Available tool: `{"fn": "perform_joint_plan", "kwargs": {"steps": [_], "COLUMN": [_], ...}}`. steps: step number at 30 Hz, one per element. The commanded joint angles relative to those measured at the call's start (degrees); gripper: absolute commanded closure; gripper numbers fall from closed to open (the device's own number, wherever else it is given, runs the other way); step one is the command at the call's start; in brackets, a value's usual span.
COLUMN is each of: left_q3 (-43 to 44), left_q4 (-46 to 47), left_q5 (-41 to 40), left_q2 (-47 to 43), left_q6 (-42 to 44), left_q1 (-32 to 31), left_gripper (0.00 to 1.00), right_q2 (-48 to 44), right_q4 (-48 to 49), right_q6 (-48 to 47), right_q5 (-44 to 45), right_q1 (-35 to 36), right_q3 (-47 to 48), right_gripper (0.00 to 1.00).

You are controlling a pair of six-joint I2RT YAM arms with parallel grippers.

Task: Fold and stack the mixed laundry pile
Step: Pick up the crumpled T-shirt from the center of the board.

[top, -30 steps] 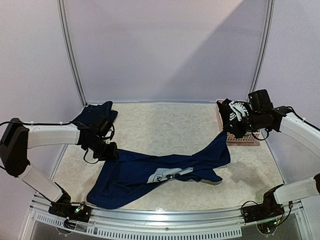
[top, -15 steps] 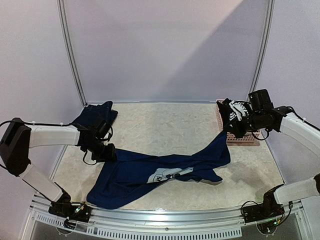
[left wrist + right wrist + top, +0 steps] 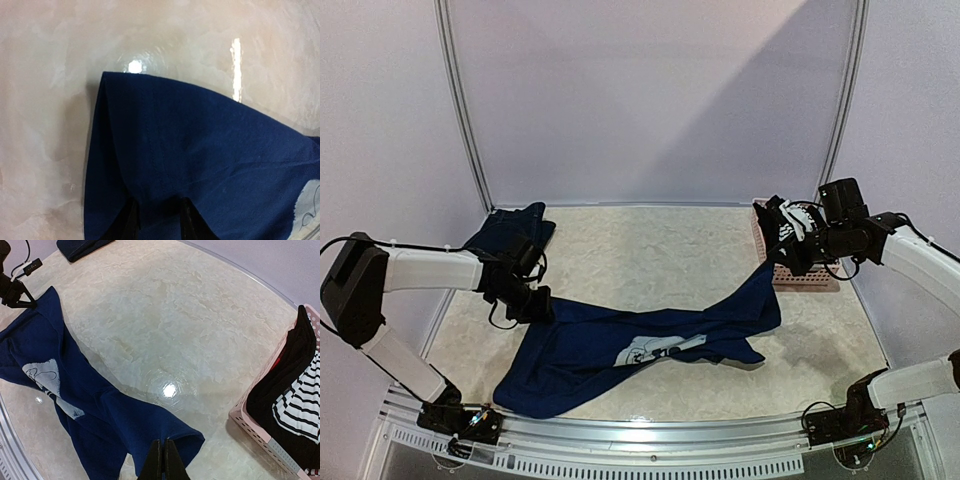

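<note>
One navy T-shirt (image 3: 582,345) — right gripper (image 3: 163,460) pinching, left gripper (image 3: 159,207) straddling a corner

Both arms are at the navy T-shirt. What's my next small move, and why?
Probably close the left gripper fully on the navy T-shirt: its fingers straddle a hem fold, while the right gripper pinches the opposite corner.

Two white robot arms (image 3: 420,270) sit bolted to a marble-look table (image 3: 650,250) inside a lilac-walled, metal-framed test cell (image 3: 650,100) in a robotics lab.
</note>
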Motion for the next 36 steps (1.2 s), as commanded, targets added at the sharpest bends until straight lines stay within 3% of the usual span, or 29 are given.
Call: {"fn": "perform_joint_plan", "kwargs": {"steps": [1, 8, 17, 28, 36], "left_q3": [0.1, 1.5, 10.5, 29.6, 46.4], "left_q4": [1.1, -0.9, -12.1, -27.2, -32.5], "left_q5": [-0.8, -3.7, -10.7, -20.0, -23.9], "left_q2": [1.0, 0.3, -5.4, -13.2, -17.3], "left_q6": [0.9, 2.3, 8.3, 16.3, 20.4], "left_q1": [0.9, 0.9, 0.9, 2.4, 5.2], "left_gripper": [0.75, 0.87, 1.00, 1.00, 1.00], "right_q2": [-1.0, -1.1, 0.5, 8.0, 13.5], "right_q4": [0.5, 0.4, -0.3, -6.9, -10.6], "right_q6": [-0.4, -0.3, 0.3, -2.5, -5.4], "right_q5": [-0.4, -0.2, 2.6, 9.4, 11.2], "right_q1": [-0.4, -0.4, -0.4, -0.6, -1.1], "right_q3": [-0.9, -1.1, 2.7, 26.0, 43.9], "right_gripper": [1.00, 1.00, 1.00, 1.00, 1.00]}}
